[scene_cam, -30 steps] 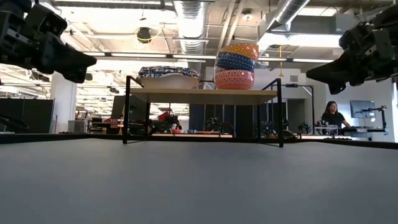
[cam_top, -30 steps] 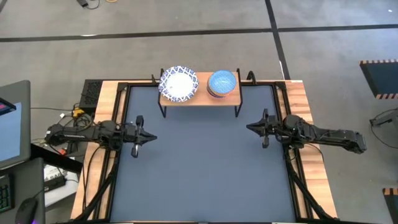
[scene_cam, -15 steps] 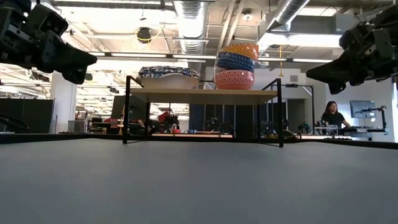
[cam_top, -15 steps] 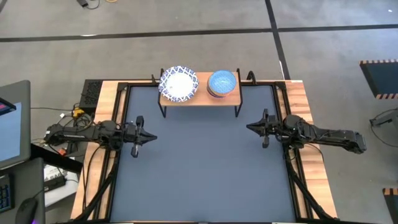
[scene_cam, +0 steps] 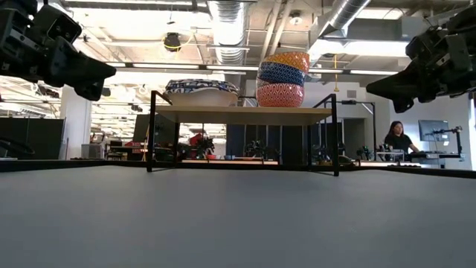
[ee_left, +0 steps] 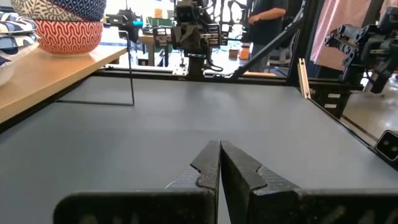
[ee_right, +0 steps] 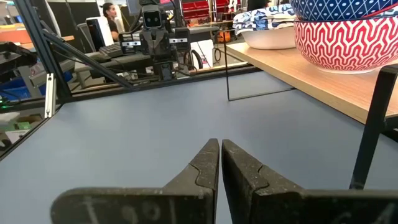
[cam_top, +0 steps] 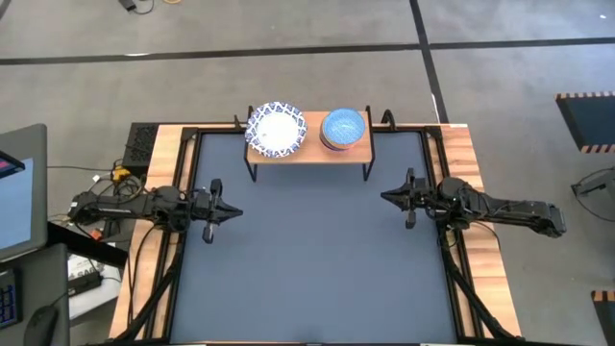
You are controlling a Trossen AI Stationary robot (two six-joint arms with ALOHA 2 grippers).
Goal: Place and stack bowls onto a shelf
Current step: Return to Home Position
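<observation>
white bowls sit stacked on the shelf, at the end nearer the left arm; small coloured stack is beside them. prob ceramic: stiff, slick, chippable, so you'd pinch a rim. left gripper & right gripper hang well clear of the shelf front, jaws pressed together, empty.

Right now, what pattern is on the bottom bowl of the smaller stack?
Red with a white wavy-line pattern; the bottom bowl shows best in the right wrist view.
</observation>
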